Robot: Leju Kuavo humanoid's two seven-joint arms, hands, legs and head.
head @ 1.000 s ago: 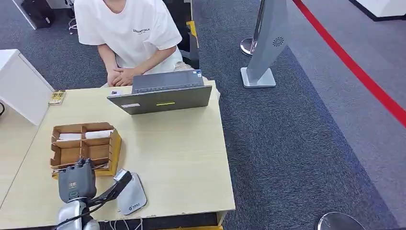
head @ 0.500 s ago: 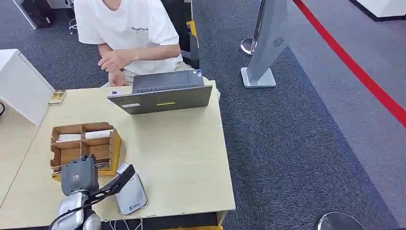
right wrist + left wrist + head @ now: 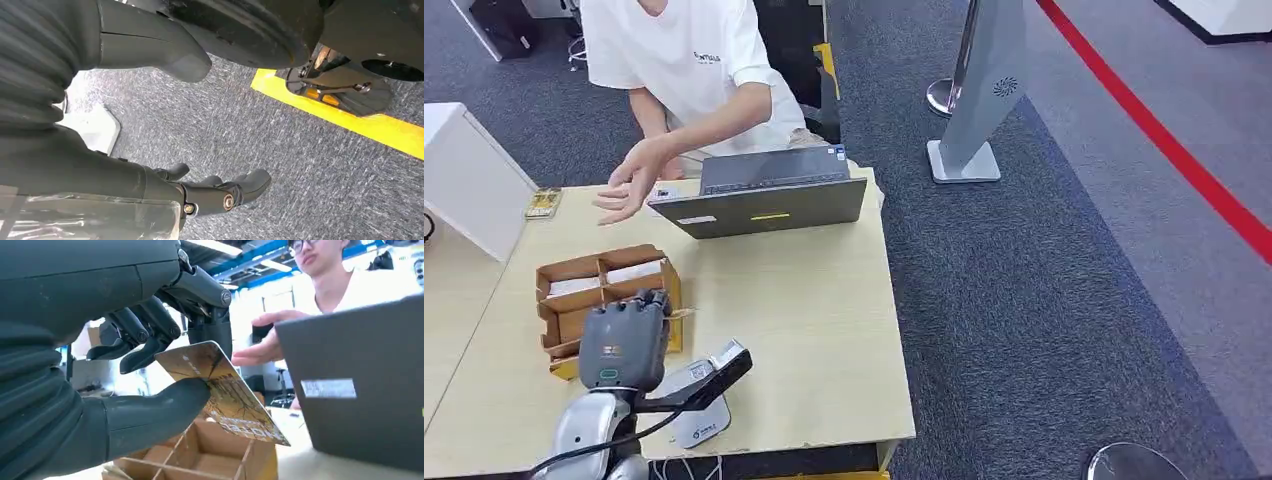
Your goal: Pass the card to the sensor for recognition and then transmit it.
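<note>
**An office or reception-style test space**

Grey carpet (image 3: 1044,300) covers the floor, crossed by a red line (image 3: 1164,140). A person (image 3: 686,70) sits at the far edge of a pale wooden desk (image 3: 794,330) behind a laptop (image 3: 764,200). A grey standing kiosk (image 3: 979,90) stands beyond the desk's far right corner. The left wrist view shows ceiling strip lights (image 3: 275,265).

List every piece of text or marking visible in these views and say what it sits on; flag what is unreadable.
White T-shirt: chest print, too small to read.
Laptop: white sticker and yellow-green strip on the lid, unreadable; the same sticker in the left wrist view is blurred.
Card held by the left robot hand: pale lettering near its lower edge, seen at an angle, not legible.
Sensor: small blue logo, unreadable.
Left robot hand back: orange mark, unreadable.
</note>
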